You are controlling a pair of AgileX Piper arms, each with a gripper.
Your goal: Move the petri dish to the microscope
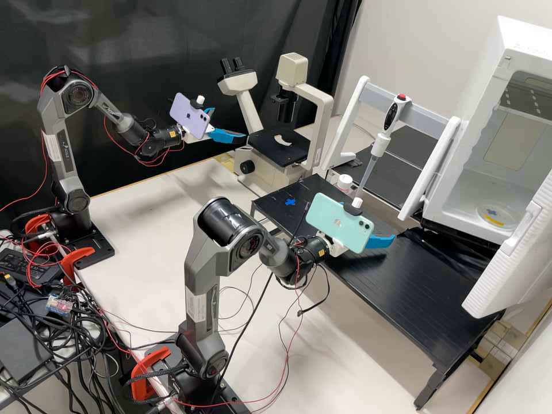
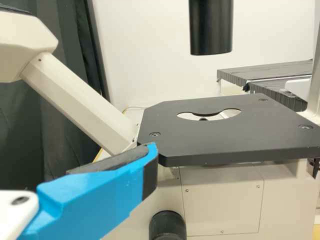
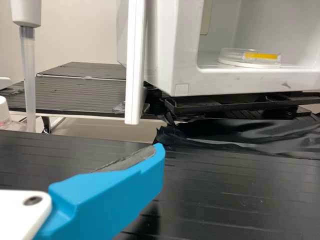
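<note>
A pale, smooth-topped surface [image 1: 155, 230] is brightly lit in the high view, a soft-edged shadow cast across it near a dark grey jointed arm [image 1: 138, 133]. A black fabric curtain [image 1: 161, 46] is left in deep shade. Sharp glints are caught by crumpled black plastic sheeting [image 3: 240, 132]; fainter sheen is spread over a ridged black surface [image 3: 225, 190].
</note>
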